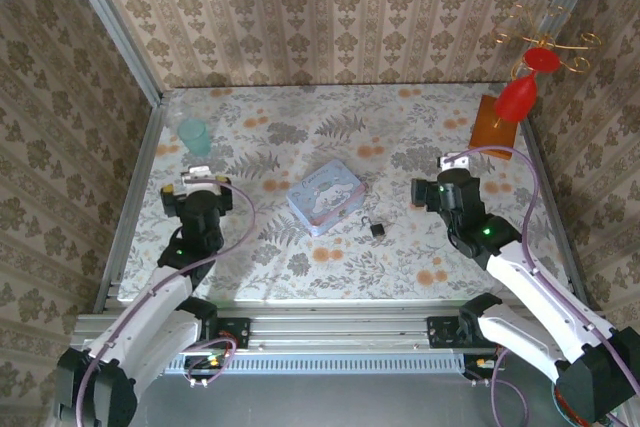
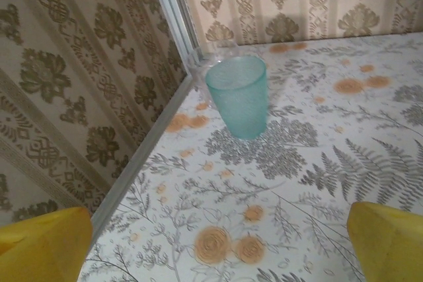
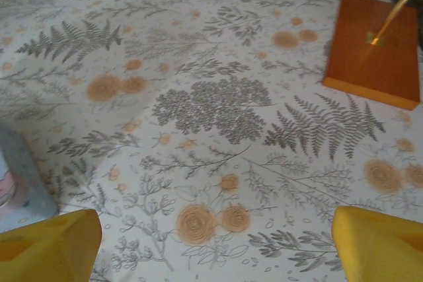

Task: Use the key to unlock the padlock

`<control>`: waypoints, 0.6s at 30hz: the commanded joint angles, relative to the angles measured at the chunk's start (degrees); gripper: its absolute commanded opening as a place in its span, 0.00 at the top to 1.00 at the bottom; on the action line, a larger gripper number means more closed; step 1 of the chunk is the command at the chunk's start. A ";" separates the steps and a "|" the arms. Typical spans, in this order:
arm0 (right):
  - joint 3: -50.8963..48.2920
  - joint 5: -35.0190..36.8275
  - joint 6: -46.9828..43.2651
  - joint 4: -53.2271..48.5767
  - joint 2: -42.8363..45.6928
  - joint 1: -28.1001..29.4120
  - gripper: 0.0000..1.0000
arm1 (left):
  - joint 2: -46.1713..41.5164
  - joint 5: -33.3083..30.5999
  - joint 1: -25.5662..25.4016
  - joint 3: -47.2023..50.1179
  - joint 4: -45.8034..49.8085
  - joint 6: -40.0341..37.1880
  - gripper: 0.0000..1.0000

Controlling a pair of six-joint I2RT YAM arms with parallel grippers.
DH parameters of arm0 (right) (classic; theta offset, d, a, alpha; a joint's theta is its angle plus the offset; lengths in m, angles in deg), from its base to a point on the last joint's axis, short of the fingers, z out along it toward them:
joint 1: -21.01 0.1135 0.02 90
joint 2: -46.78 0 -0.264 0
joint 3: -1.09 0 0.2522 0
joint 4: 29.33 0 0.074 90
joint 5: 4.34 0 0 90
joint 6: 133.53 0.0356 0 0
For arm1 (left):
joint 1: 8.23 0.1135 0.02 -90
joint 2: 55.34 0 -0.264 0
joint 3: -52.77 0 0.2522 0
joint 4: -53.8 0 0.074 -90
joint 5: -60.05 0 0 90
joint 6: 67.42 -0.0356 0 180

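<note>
The padlock (image 1: 378,230) is a tiny dark body lying on the floral table, just right of the pale blue tin (image 1: 326,197). A thin metal bit juts from its upper left; I cannot tell whether that is the shackle or the key. My left gripper (image 1: 197,171) hovers at the left, well away from the padlock, its yellow fingers (image 2: 39,246) spread wide with only tablecloth between them. To the right of the padlock is my right gripper (image 1: 457,161), also open, yellow fingers (image 3: 380,242) apart and nothing held.
A teal cup (image 2: 239,94) stands near the back left corner, ahead of the left gripper (image 2: 218,249). An orange wooden base (image 3: 377,51) with a brass stem and red ornament (image 1: 520,92) stands back right. The tin's edge (image 3: 20,176) lies left of the right gripper (image 3: 215,246).
</note>
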 commanded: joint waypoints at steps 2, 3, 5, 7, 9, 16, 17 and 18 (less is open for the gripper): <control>-1.02 3.89 -1.80 2.05 1.07 -0.37 0.09 | 2.93 3.13 3.46 2.39 -5.27 -3.11 0.00; -1.46 4.14 -2.12 2.69 1.23 -0.37 0.10 | 4.15 4.77 4.79 2.97 -6.54 -2.86 0.00; -1.50 4.52 -2.48 3.41 1.64 -0.35 0.10 | 7.13 8.33 7.34 3.76 -9.11 -2.13 0.00; -1.58 5.05 -3.14 3.87 2.42 -0.40 0.10 | 11.55 12.33 9.91 4.60 -13.70 -1.53 0.00; -2.86 5.58 -3.53 5.38 3.44 -0.46 0.10 | 15.77 14.91 11.04 3.63 -15.11 -1.49 0.00; -7.80 5.12 -7.36 10.98 8.42 -0.49 0.09 | 26.65 18.03 11.47 4.45 -29.46 -4.57 0.00; -8.12 4.48 -7.89 11.25 8.75 -0.55 0.10 | 27.26 19.36 11.57 4.59 -30.86 -5.32 0.00; -8.40 4.02 -8.19 11.41 9.04 -0.53 0.09 | 28.18 20.38 11.73 4.98 -33.31 -5.75 0.00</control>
